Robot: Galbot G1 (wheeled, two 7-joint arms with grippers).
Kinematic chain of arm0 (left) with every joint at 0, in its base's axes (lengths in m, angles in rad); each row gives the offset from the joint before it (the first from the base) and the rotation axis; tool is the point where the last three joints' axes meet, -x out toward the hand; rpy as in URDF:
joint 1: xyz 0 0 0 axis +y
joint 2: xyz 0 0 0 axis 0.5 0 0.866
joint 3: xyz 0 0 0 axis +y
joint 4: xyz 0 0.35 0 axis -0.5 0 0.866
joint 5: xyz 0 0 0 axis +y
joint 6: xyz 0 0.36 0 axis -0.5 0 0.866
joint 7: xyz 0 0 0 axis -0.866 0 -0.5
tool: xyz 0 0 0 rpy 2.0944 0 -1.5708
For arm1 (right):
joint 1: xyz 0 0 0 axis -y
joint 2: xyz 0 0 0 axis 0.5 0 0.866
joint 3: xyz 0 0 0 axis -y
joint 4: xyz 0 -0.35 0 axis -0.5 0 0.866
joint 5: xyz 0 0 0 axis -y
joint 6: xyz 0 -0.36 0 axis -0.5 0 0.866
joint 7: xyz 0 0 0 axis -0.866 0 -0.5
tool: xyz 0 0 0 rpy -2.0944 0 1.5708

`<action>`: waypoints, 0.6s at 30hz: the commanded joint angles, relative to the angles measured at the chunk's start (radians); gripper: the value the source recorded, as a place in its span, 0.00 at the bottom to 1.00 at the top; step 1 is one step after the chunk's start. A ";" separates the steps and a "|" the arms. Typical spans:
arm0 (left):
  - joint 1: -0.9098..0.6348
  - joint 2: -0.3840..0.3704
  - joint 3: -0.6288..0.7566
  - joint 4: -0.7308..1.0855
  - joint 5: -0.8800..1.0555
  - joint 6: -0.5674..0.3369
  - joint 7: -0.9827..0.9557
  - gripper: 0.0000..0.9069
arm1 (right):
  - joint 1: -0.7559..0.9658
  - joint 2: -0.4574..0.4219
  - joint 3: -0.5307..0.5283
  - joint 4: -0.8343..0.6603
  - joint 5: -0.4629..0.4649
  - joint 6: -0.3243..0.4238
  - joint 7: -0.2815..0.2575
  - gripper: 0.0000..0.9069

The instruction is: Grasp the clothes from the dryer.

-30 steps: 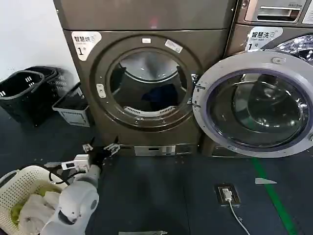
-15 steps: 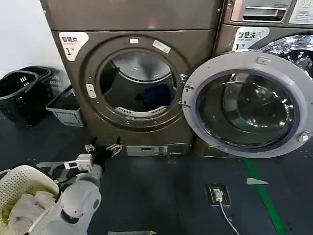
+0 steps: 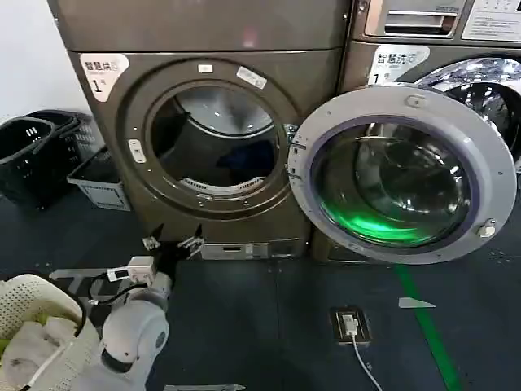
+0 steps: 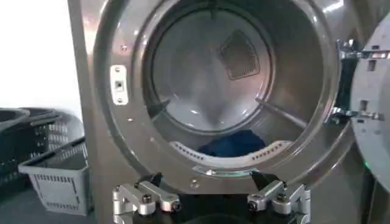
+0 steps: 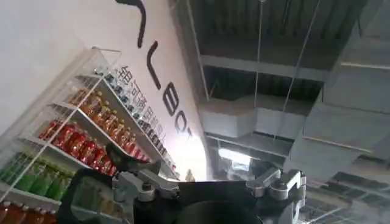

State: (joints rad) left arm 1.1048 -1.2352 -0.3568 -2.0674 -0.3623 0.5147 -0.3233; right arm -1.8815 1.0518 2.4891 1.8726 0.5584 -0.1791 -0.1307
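Observation:
The bronze dryer (image 3: 122, 175) stands with its round glass door (image 3: 403, 175) swung open to the right. Deep in the drum lie the dark navy clothes (image 3: 248, 159), a small bundle behind the lower rim. My left gripper (image 3: 172, 243) hovers low in front of the dryer's base, open and holding nothing. In the left wrist view the clothes (image 4: 234, 143) sit just past the drum lip, well ahead of the left gripper (image 4: 209, 179). My right gripper (image 5: 207, 173) points up toward a ceiling and a wall shelf of bottles, open with nothing between its fingers.
Black baskets (image 3: 32, 151) and a grey crate (image 3: 102, 179) sit left of the dryer. A white laundry basket (image 3: 32, 297) with pale laundry is at my lower left. A second bronze machine (image 3: 456, 49) stands behind the open door. A floor socket (image 3: 350, 324) and green line (image 3: 423, 326) lie on the dark floor.
The dryer, door and baskets have slid left in the head view. A green glow now shows in the door glass. My left gripper stays low before the dryer's base.

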 commanded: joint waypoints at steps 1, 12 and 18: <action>0.000 0.000 0.001 -0.003 0.003 -0.006 0.004 1.00 | 0.000 -0.001 0.001 0.000 0.006 0.006 0.001 1.00; -0.013 -0.001 0.009 -0.009 0.005 -0.013 0.009 1.00 | -0.006 -0.001 0.009 -0.001 0.017 0.024 -0.003 1.00; -0.013 0.005 0.010 -0.008 0.007 -0.016 0.012 1.00 | -0.006 0.000 0.006 0.001 0.019 0.036 -0.004 1.00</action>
State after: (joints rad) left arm 1.0913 -1.2296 -0.3471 -2.0757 -0.3563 0.5007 -0.3117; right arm -1.8896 1.0514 2.4953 1.8733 0.5778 -0.1455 -0.1356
